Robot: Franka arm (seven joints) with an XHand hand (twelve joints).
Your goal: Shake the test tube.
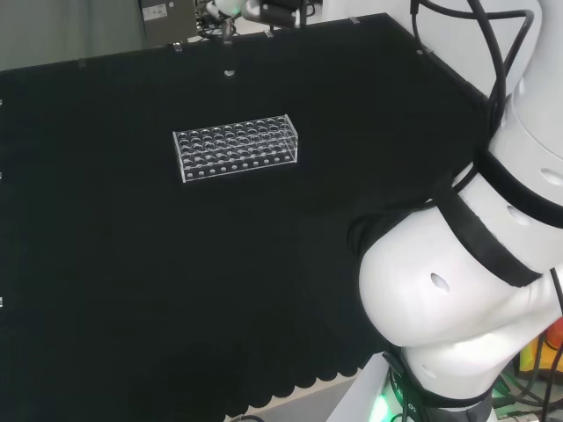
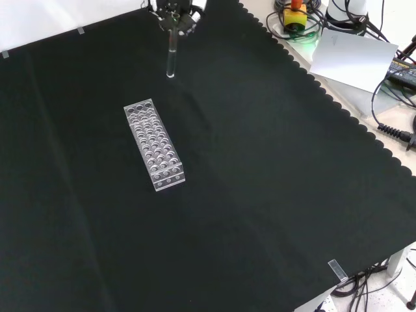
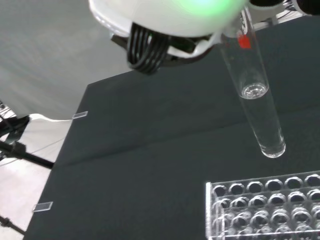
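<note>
1. Your hand (image 2: 173, 13) sits at the top edge of the front view, its fingers closed around the upper end of the test tube (image 2: 171, 57).
2. Your test tube hangs roughly upright, rounded end down, clear of the black cloth (image 2: 273, 182); the wrist view shows clear liquid filling its lower part (image 3: 260, 115).
3. Your clear tube rack (image 2: 154, 144) stands on the cloth just in front of the tube in the front view, apart from it, its visible wells empty.
</note>
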